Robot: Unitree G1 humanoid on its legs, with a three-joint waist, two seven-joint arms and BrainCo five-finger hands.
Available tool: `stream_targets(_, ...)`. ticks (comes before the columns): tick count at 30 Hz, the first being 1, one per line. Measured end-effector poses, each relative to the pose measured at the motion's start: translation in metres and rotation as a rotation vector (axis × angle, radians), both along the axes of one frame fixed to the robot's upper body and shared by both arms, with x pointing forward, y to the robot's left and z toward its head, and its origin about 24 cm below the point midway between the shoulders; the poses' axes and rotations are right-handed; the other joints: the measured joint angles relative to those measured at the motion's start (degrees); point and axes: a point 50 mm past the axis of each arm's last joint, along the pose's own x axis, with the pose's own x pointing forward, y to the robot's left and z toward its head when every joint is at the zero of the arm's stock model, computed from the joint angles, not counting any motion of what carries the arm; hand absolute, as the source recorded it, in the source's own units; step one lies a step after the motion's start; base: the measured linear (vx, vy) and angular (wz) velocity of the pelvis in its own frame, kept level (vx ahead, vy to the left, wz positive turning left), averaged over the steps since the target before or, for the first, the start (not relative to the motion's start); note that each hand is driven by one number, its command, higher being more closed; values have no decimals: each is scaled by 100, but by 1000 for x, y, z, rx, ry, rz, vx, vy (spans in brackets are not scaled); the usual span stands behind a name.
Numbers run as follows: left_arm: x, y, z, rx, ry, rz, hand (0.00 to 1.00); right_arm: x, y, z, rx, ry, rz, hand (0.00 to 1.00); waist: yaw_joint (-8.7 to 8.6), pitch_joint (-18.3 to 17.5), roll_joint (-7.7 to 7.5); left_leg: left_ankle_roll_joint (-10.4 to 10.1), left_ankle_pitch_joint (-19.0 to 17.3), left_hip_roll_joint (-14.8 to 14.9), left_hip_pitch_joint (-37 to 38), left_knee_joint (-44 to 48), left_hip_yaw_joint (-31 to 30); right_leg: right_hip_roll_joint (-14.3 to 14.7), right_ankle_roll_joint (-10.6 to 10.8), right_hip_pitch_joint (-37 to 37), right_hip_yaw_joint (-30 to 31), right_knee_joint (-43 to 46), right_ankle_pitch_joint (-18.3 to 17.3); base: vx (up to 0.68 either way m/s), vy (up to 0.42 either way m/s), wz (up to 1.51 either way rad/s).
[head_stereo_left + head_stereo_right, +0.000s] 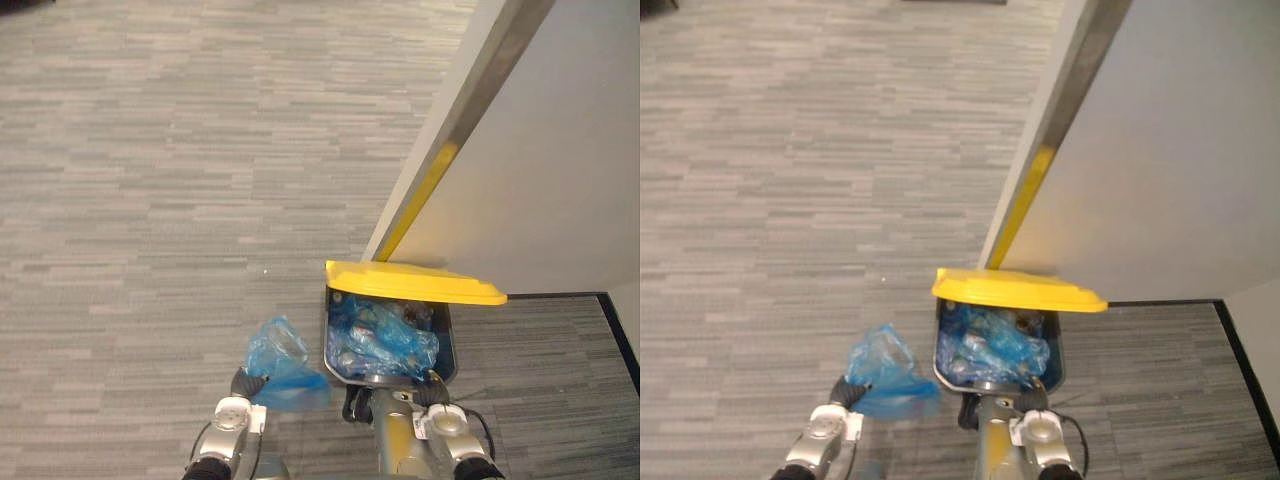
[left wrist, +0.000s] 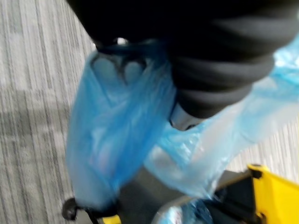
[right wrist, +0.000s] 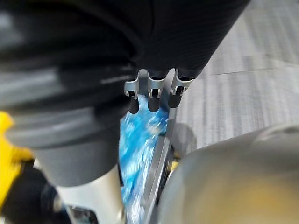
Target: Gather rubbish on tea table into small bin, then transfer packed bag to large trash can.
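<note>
A large black trash can (image 1: 445, 345) with a raised yellow lid (image 1: 410, 281) stands on the carpet beside a wall, and crumpled blue bags (image 1: 385, 340) fill it. My left hand (image 1: 243, 384) is just left of the can, shut on a blue plastic bag (image 1: 280, 358) that bunches up above it. In the left wrist view the blue bag (image 2: 117, 140) drapes over the hand's fingers (image 2: 117, 70), with the can's yellow lid (image 2: 275, 196) close beside it. My right hand (image 1: 428, 392) sits at the can's near rim; in its wrist view the hand (image 3: 93, 70) hangs over the blue bags (image 3: 140, 140).
A pale wall panel (image 1: 540, 170) with a metal and yellow edge strip (image 1: 425, 190) rises directly behind the can. Grey striped carpet (image 1: 150, 180) stretches to the left and far side. A dark baseboard (image 1: 620, 335) runs along the right.
</note>
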Motion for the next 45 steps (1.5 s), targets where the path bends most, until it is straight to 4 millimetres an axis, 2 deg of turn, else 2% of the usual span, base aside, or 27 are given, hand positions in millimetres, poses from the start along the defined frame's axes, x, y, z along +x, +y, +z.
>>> stream_targets(1, 1, 2, 1, 7, -4, -1, 100, 9, 2, 7, -17, -32, 33, 0, 2, 19, 26, 45, -83, 28, -70, 3, -31, 3, 62, -30, -40, -24, 21, -210, -75, 30)
stream_targets(2, 5, 3, 4, 11, -22, -3, 100, 27, 4, 21, -58, -99, 98, 0, 7, 64, 70, 58, -214, 69, -180, 44, -79, 17, 206, -44, -137, -69, 34, -231, -75, 27)
stream_targets(4, 11, 4, 9, 17, -53, -6, 100, 48, 8, 39, -82, -179, 146, 0, 56, 82, 39, 49, -284, 81, -266, 59, -79, 40, 251, -112, -107, -76, 53, -203, -71, 20)
stream_targets(5, 15, 4, 15, 18, -85, -10, 100, 67, 10, 56, -114, -243, 188, 0, 98, 127, 8, 80, -328, 85, -300, 78, -89, 127, 314, -133, 45, -156, 100, -201, -97, 4)
stream_targets(7, 19, 4, 19, 18, -112, -11, 100, 87, 11, 77, -158, -314, 235, 0, 190, 148, 2, 96, -337, 106, -345, 79, -90, 237, 308, -133, 174, -284, 242, -166, -87, -3)
stream_targets(8, 20, 5, 20, 19, -119, -11, 100, 93, 12, 84, -170, -337, 248, 0, 197, 151, 1, 97, -337, 118, -372, 78, -94, 260, 310, -133, 175, -338, 277, -109, -70, -5)
stream_targets(10, 23, 6, 26, 22, -147, -23, 100, 117, 9, 113, -217, -423, 280, 0, 225, 200, -6, 104, -332, 171, -402, 40, -100, 369, 272, -129, 176, -509, 394, -106, -97, -10)
stream_targets(11, 24, 6, 27, 22, -152, -29, 100, 122, 7, 120, -228, -440, 281, 0, 224, 209, -2, 106, -331, 188, -401, 33, -104, 396, 262, -129, 175, -529, 402, -56, -78, -12)
stream_targets(13, 30, 0, 36, 10, -203, -52, 100, 137, -12, 147, -299, -502, 269, 0, 212, 286, 3, 105, -330, 282, -403, 30, -108, 486, 260, -115, 131, -563, 409, -27, -67, -4)
stream_targets(15, 34, -5, 43, 3, -249, -79, 100, 144, -28, 164, -348, -535, 251, 0, 215, 358, 0, 81, -318, 337, -416, 34, -114, 521, 254, -107, 96, -573, 405, -48, -65, 16)
stream_targets(16, 41, -24, 55, -31, -316, -160, 100, 150, -63, 199, -413, -610, 177, 0, 151, 476, 14, 13, -279, 443, -586, 86, -277, 524, 210, -84, -100, -637, 379, -65, -47, 31)
stream_targets(17, 42, -27, 58, -42, -335, -172, 100, 152, -65, 205, -423, -624, 167, 0, 150, 485, 6, 12, -277, 452, -599, 92, -284, 527, 210, -83, -112, -647, 379, -57, -20, 30)
stream_targets(21, 48, -36, 71, -65, -398, -203, 100, 155, -66, 213, -418, -651, 146, 0, 131, 562, 10, -46, -247, 442, -615, 182, -270, 505, 204, -41, -112, -641, 375, -10, 21, 3)
stream_targets(25, 57, -66, 107, -199, -547, -315, 100, 158, -77, 230, -398, -688, 106, 0, 97, 747, 17, -18, -266, 366, -706, 330, -255, 404, 200, -15, -130, -636, 379, -34, 45, 12)
stream_targets(29, 55, -104, 138, -350, -668, -466, 100, 158, -80, 232, -394, -690, 99, 0, 38, 758, 31, -50, -250, 273, -685, 368, -154, 318, 91, -15, -57, -592, 450, -5, 64, -1)
stream_targets(32, 52, -123, 156, -396, -734, -546, 100, 158, -80, 232, -394, -689, 104, 0, 6, 766, 40, -52, -249, 191, -640, 447, -14, 242, 74, -15, 43, -509, 461, -4, 98, -9)
stream_targets(34, 52, -138, 177, -431, -814, -611, 100, 159, -77, 234, -397, -692, 119, 0, -31, 767, 40, -50, -252, 90, -547, 435, 103, 183, 66, -15, 172, -460, 466, -32, 97, -15)
stream_targets(38, 54, -156, 213, -513, -953, -683, 100, 163, -69, 239, -401, -699, 159, 0, -102, 767, 40, -34, -299, -12, -457, 393, 191, 148, 4, -14, 297, -464, 514, -47, 57, -11)
stream_targets(45, 56, -177, 240, -540, -1043, -776, 100, 168, -64, 249, -400, -722, 177, 0, -179, 764, 45, -62, -279, -46, -344, 266, 238, 160, -2, -12, 361, -464, 525, -25, 7, -5)
